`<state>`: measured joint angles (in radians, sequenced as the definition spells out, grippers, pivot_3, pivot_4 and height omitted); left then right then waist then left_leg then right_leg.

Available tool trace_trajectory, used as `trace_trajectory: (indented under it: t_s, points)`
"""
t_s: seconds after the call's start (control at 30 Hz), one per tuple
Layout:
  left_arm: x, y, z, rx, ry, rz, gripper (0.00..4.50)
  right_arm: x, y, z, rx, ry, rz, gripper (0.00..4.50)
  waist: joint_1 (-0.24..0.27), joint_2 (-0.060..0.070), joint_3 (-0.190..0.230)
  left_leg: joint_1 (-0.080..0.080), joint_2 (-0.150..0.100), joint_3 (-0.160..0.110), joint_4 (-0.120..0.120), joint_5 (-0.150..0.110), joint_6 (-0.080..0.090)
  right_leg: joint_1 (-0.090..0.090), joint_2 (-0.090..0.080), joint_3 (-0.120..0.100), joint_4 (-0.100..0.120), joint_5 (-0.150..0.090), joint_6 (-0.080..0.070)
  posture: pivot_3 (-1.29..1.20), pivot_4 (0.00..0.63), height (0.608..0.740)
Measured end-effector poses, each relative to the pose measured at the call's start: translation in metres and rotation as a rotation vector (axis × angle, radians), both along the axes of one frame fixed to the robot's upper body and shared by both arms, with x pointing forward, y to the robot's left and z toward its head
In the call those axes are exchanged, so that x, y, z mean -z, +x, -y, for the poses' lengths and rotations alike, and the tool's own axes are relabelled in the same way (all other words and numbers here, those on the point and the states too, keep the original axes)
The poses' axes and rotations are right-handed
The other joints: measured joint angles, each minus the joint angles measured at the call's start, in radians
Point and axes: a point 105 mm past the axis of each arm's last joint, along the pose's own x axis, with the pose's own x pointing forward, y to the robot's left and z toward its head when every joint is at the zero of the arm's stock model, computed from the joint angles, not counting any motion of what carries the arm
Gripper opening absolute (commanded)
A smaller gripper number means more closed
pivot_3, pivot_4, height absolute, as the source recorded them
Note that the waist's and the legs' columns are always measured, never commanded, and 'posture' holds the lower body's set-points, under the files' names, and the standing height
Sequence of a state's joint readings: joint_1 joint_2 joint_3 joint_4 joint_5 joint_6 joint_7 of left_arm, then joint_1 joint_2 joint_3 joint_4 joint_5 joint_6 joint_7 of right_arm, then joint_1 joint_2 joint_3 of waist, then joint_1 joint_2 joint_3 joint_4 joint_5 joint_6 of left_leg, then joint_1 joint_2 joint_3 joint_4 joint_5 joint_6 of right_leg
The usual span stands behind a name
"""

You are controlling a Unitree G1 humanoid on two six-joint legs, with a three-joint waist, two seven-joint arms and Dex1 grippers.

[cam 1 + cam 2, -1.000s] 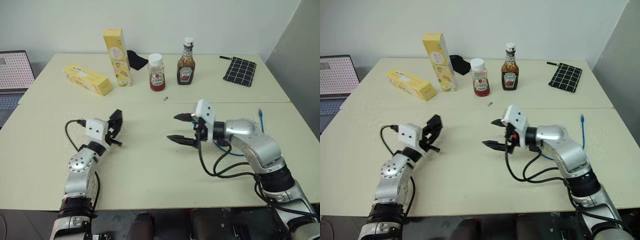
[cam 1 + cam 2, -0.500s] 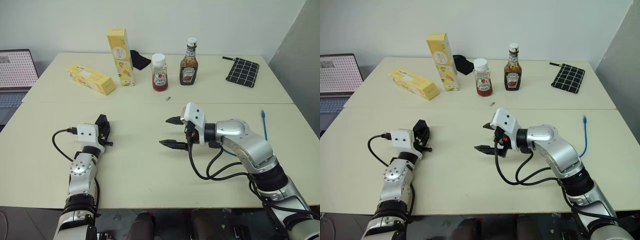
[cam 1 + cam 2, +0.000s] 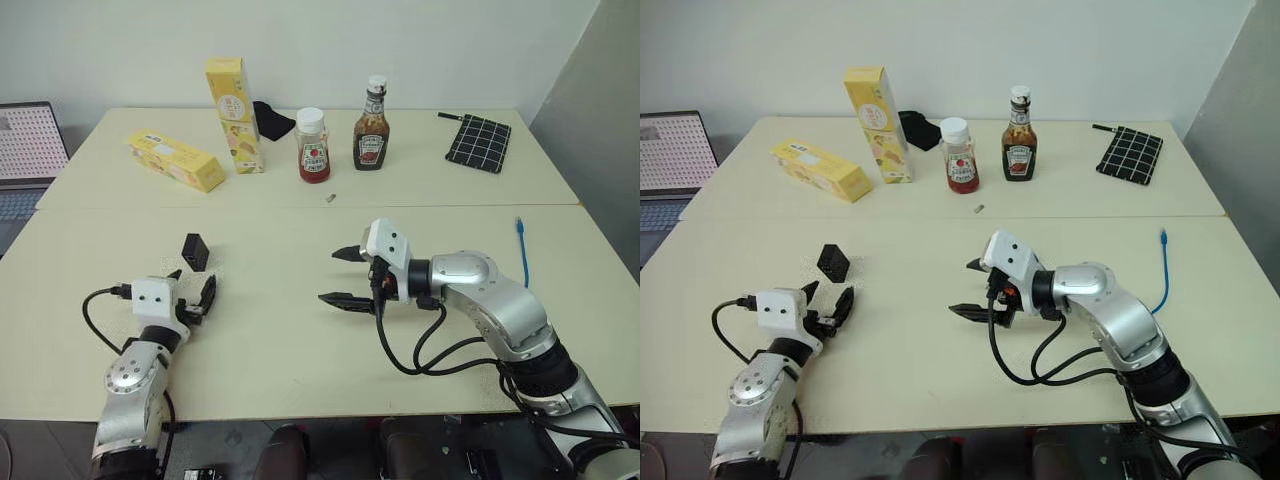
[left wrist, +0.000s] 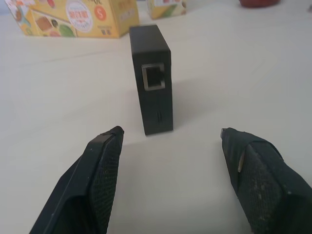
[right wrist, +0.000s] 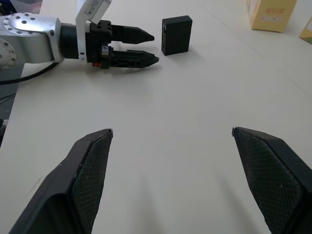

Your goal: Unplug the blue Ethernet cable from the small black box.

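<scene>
Left gripper (image 3: 192, 293) lies low and level, fingers spread, just short of the upright small black box (image 3: 195, 252), while the right gripper (image 3: 340, 276) hovers wide open.

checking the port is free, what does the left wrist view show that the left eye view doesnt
Left wrist view alone: the small black box's port, empty, facing the open left gripper. Left eye view alone: the blue Ethernet cable lying apart near the table's right edge, the open right gripper, two bottles and a grid cloth. Both: the box standing on edge, and yellow cartons behind it.
</scene>
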<state>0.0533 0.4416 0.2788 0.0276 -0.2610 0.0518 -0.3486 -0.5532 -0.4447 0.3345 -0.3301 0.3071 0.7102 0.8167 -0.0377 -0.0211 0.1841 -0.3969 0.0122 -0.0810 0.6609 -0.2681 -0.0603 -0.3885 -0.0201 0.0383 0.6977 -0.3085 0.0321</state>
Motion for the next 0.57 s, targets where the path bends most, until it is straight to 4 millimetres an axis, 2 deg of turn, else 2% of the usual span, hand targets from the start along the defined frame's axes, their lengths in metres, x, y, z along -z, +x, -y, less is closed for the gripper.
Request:
trace_trajectory:
  t_s: [0.07,0.17,0.33,0.47,0.57]
  points:
    - [-0.003,-0.007,0.0,0.022,0.019,-0.029,3.4,0.004,0.0,0.009,0.025,-0.012,-0.01,4.15,0.002,0.0,0.0,0.0,0.0,0.0,0.0,0.0,0.0,0.0,0.0,0.0,0.0,0.0,0.0,0.0,0.15,0.74]
    - [-0.019,-0.02,-0.005,0.074,0.079,-0.065,3.4,0.002,0.008,0.032,0.102,-0.023,-0.015,4.15,0.005,0.0,0.0,0.0,0.0,0.0,0.0,0.0,0.0,0.0,0.0,0.0,-0.001,0.0,0.0,0.0,0.15,0.74]
    - [-0.061,-0.029,-0.014,0.195,0.138,-0.105,3.4,-0.011,0.028,0.08,0.239,-0.029,-0.029,4.15,0.007,0.0,0.0,0.001,-0.001,0.001,-0.001,0.0,0.0,0.001,0.001,0.0,-0.001,0.0,0.0,0.0,0.15,0.74]
    - [-0.068,-0.033,-0.014,0.291,0.126,-0.176,3.4,-0.013,0.031,0.1,0.261,-0.062,-0.049,4.15,0.005,0.001,0.001,0.0,0.0,0.002,-0.001,0.0,0.0,0.0,0.002,0.0,-0.001,0.0,0.0,0.0,0.15,0.74]
    - [-0.076,-0.035,-0.022,0.334,0.15,-0.224,3.4,-0.015,0.033,0.116,0.282,-0.094,-0.062,4.15,0.005,0.001,0.001,0.0,0.0,0.003,-0.001,0.0,0.0,0.0,0.002,0.0,-0.001,-0.001,-0.001,0.0,0.15,0.74]
